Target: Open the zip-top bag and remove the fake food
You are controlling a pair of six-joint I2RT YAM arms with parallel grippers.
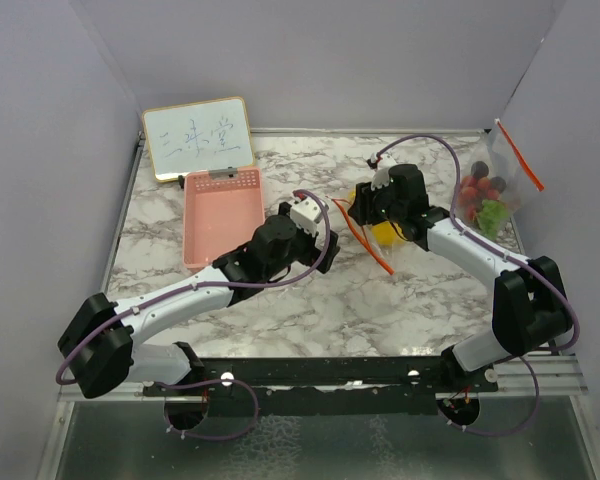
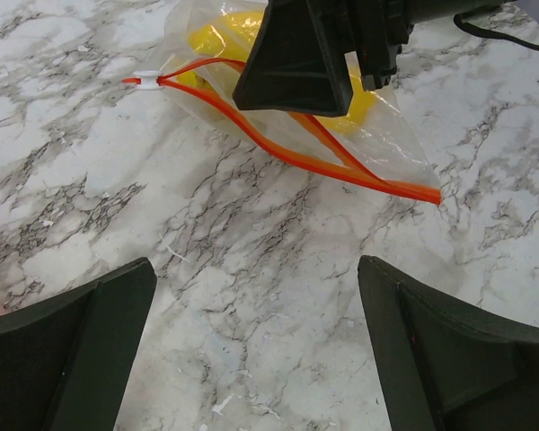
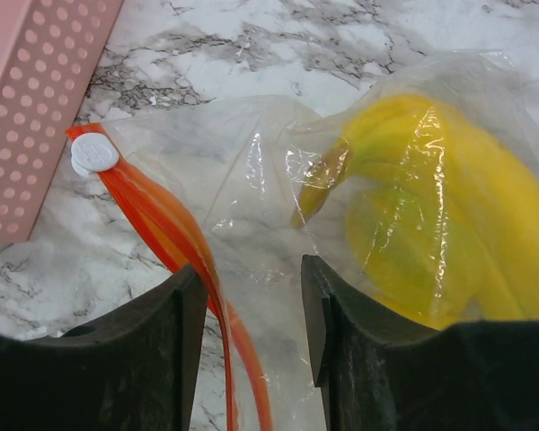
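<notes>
The zip-top bag (image 3: 251, 162), with a banana (image 3: 413, 144) and a lemon (image 3: 404, 260) inside, lies on the marble table (image 2: 251, 233) directly under the right gripper (image 3: 251, 274). That gripper's jaws stand slightly parted over the bag's clear film. The left gripper (image 2: 256, 269) gapes wide, near the bag and not touching it.

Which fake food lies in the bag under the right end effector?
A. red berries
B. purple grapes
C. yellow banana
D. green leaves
C: the right wrist view shows a yellow banana through the clear bag below the right end effector.
</notes>
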